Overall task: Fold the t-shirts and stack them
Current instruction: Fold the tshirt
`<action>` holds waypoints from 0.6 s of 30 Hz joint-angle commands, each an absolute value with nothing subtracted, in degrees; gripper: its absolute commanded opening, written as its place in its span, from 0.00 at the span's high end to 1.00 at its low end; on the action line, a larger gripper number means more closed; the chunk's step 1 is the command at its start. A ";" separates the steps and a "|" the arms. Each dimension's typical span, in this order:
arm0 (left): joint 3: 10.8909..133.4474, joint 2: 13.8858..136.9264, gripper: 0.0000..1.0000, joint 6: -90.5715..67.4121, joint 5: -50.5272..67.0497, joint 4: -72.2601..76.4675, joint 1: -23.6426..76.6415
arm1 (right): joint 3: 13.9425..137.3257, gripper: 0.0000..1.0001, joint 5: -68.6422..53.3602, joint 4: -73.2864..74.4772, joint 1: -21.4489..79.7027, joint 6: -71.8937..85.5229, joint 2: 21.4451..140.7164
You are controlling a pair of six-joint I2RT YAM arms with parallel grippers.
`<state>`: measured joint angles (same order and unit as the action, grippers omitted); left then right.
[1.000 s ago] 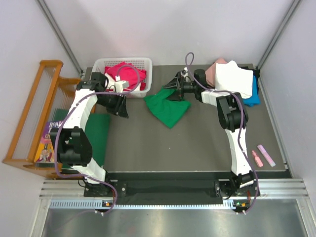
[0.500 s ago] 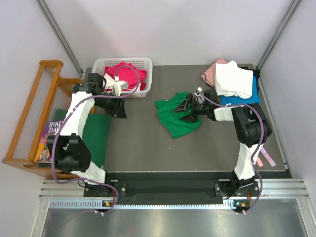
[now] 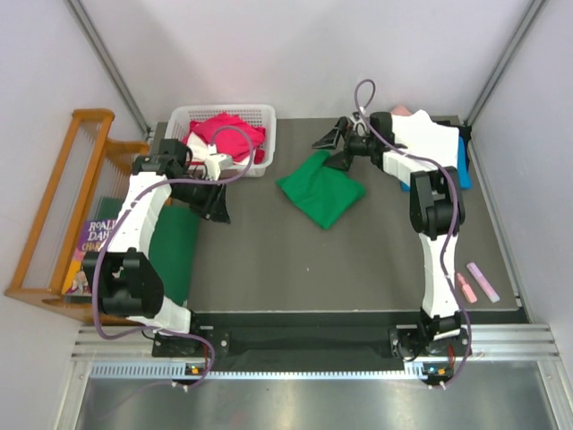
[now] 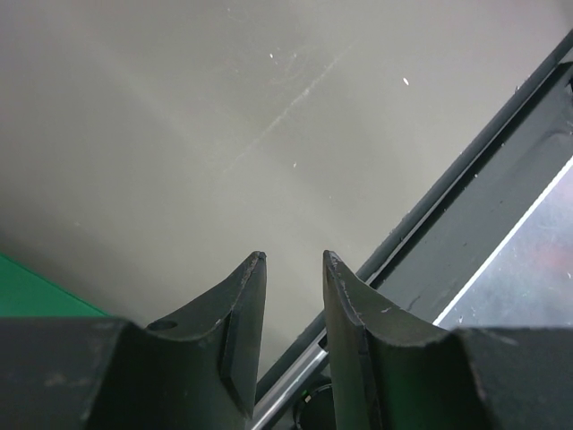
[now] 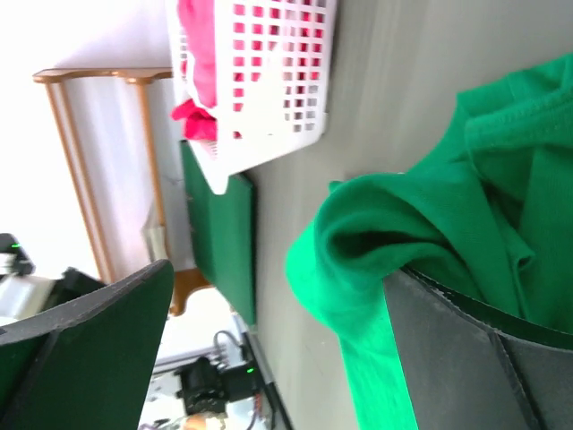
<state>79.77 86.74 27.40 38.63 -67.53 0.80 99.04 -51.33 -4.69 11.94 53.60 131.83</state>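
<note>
Top view: right gripper (image 3: 331, 149) has its jaws spread wide with nothing clamped. The green tee (image 3: 320, 188) is bunched on the table (image 3: 269, 260) just on the gripper's near side, and its far corner touches the nearer finger. Behind that wrist is the stack: white tee (image 3: 423, 141) on top, blue tee (image 3: 462, 166) edge under it, pink tee (image 3: 400, 111) peeking out at the far end. Left gripper (image 3: 215, 202) points down over the table, well apart from the green tee; the gap is hard to read from here. The basket (image 3: 271, 134) is just beyond it with the red tee (image 3: 226, 133) inside, and the dark mat (image 3: 175, 246) is on its outer side.

Left wrist view: left gripper (image 4: 294, 260) fingers stand a narrow gap apart with nothing between them. Only bare table lies ahead of the tips.

Right wrist view: right gripper (image 5: 279, 269) fingers are far apart. The green tee (image 5: 430, 206) is heaped against one finger and spills into the gap, not pinched. The basket with the red tee is past the tips, the mat beside it.
</note>
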 commanded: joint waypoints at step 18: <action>78.49 84.37 0.64 30.32 39.99 -68.91 0.44 | 95.45 0.00 -54.84 -3.60 15.29 55.72 115.14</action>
